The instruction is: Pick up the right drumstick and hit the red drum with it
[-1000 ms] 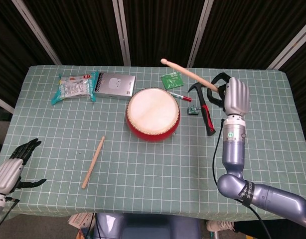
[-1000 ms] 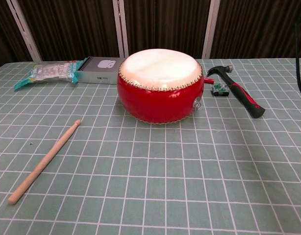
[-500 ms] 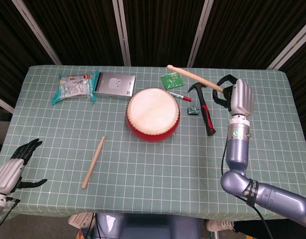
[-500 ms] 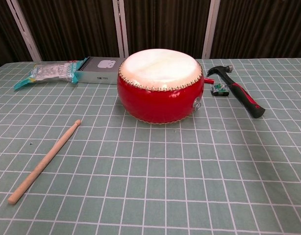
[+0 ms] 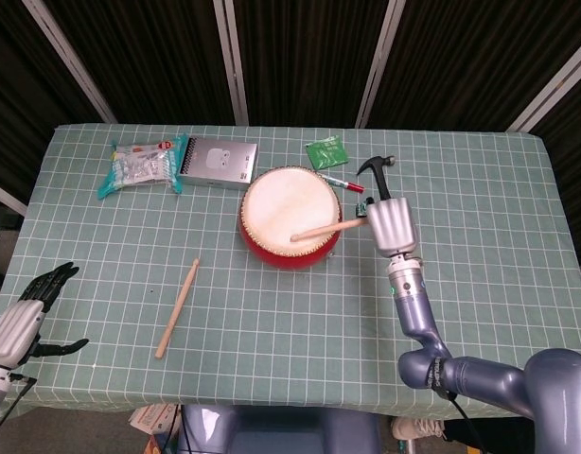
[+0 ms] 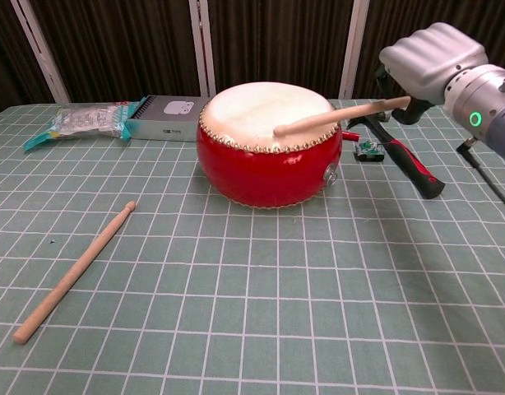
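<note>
While the right hand [image 5: 390, 225] sits just right of centre in the head view, its fingers are curled around the thick end of a drumstick [image 5: 326, 229], which it holds firmly. In the chest view the same hand [image 6: 429, 62] shows in the upper right of the frame, with the stick [image 6: 339, 116] slanting down and to the left from it. The stick's rounded tip rests on, or just at, the pale skin of the red drum [image 5: 290, 217], near the lower right part of the drumhead; contact looks likely but I cannot tell for certain. The drum [image 6: 269, 144] stands upright near the middle of the bench [image 5: 272, 312], which is covered in a green gridded cloth.

A second drumstick [image 5: 178, 307] lies flat on the cloth in the lower left of the head view, well apart from the drum, its tip pointing up toward the top of the frame. The left hand [image 5: 26, 317] hangs at the lower left edge of the head view, over the bench corner, fingers spread apart and holding nothing.

A hammer [image 6: 400, 156] with a red and black handle lies to the right of the drum, partly behind the right hand. Along the upper part of the head view lie a clear packet [image 5: 144, 163], a grey box [image 5: 220, 163] just beside it, and a small green packet [image 5: 325, 151].
</note>
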